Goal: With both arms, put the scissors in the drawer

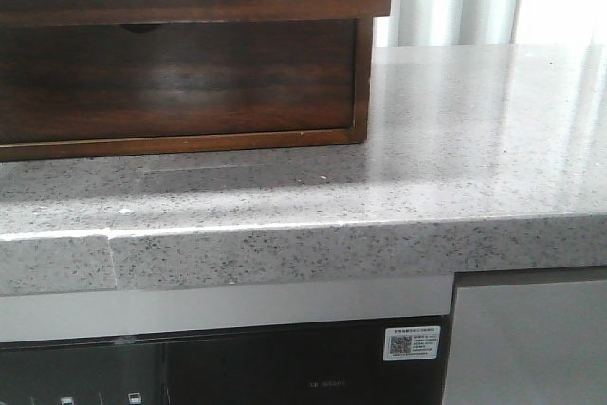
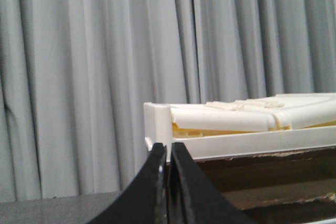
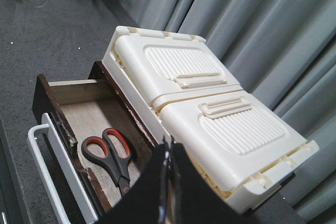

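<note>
Dark reddish-brown wooden drawer pulled out, open from above; grey-handled scissors lie inside; cream ribbed plastic box covers cabinet top alongside.

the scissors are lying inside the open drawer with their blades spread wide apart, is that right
Not quite. The right wrist view shows the scissors lying inside the open drawer, but their blades are closed together, not spread. Only the orange-lined finger loops sit side by side at one end.

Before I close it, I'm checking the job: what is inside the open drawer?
The scissors lie flat on the drawer floor, handles toward its back. The right claw hides the near corner, and the white crate on the cabinet overhangs one side.
</note>
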Controlling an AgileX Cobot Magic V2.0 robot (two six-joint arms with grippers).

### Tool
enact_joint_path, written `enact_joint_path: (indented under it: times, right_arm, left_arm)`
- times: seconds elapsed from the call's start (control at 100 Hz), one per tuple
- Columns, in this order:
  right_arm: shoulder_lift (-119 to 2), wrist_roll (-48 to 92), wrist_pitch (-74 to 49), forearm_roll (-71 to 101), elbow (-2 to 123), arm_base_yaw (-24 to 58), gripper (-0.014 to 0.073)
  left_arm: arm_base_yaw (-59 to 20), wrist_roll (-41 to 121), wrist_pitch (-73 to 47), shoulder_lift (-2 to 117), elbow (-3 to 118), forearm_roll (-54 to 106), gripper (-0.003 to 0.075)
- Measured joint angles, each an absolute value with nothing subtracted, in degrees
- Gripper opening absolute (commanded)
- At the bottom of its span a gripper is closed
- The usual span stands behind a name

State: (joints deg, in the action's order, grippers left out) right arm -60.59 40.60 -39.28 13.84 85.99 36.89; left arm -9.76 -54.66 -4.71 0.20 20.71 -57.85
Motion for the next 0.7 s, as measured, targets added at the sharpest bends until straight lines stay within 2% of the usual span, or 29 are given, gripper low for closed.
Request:
enact_joint_path:
  times: [0.7]
  right_arm:
    - [-21.3,40.5,-12.2,13.9,32.0,36.9,-0.0064]
  left_arm:
    - [-9.8,-54.7,-3.7,0.2,10.9,-59.4,-0.0020]
